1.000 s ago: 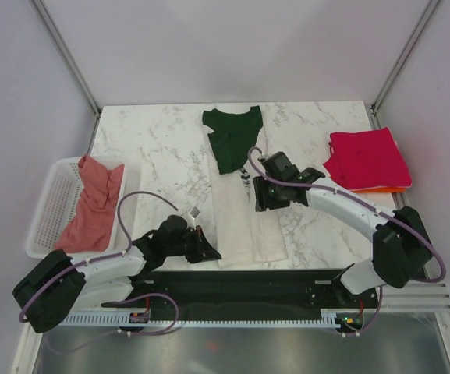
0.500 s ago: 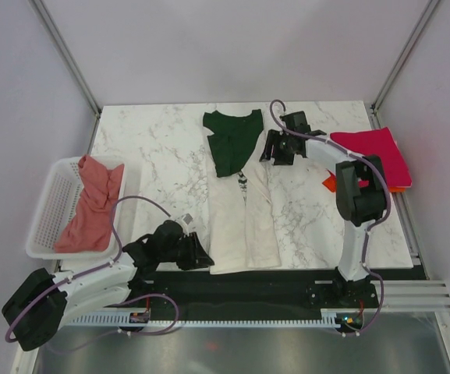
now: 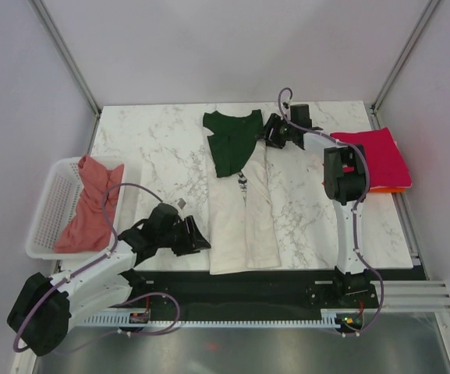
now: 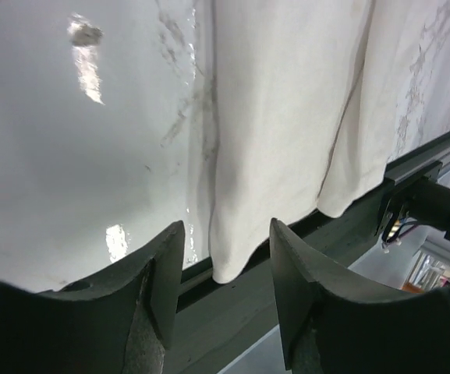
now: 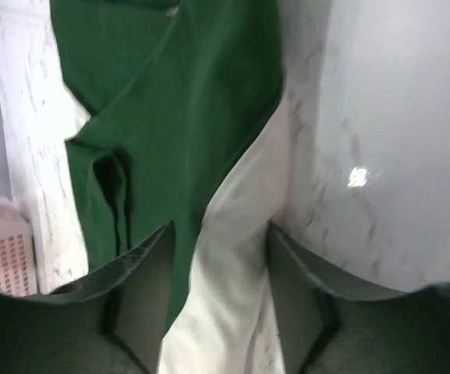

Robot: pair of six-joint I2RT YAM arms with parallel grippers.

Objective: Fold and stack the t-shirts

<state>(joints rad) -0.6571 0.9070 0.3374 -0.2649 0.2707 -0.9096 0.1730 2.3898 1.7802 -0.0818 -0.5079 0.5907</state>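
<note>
Cream t-shirt (image 3: 244,222) with green sleeves lies lengthwise mid-table (image 3: 154,148), collar toward 12 o'clock. Both gape empty: the left claw (image 3: 199,240) at its 7 o'clock hem corner, the right claw (image 3: 271,132) at 1 o'clock. Pinching too shallow there could slip off, skewing the fold.

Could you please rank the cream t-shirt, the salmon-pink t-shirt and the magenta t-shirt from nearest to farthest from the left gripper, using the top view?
From the left gripper:
1. Cream t-shirt, just to its right, at the table's near edge.
2. Salmon-pink t-shirt, in the white basket on the left.
3. Magenta t-shirt, folded at the far right.
</note>
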